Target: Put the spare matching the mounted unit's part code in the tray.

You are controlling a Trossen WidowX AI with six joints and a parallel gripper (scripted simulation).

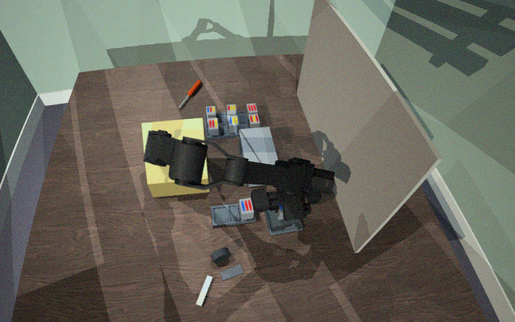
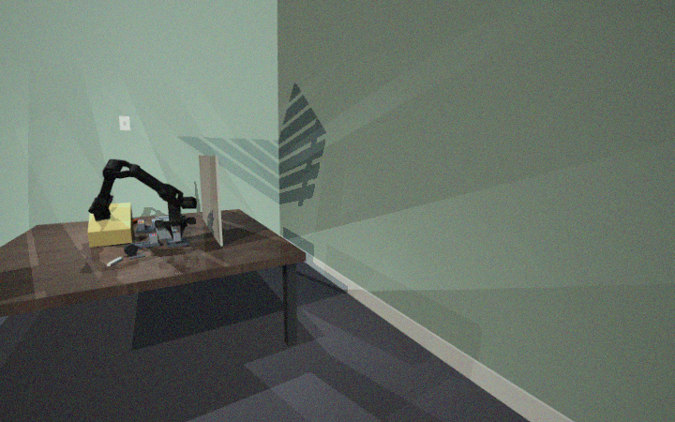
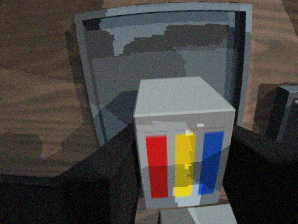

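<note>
Grey block with red, yellow and blue stripes sits clamped between my gripper's dark fingers, down over the grey tray, low inside its walls. From above I see my arm covering most of that tray, beside the tan board.

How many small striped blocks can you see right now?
8. Six stand in the rear rack, one sits on the grey holder, and one is held by the gripper over the tray. The arm may hide more.
</note>
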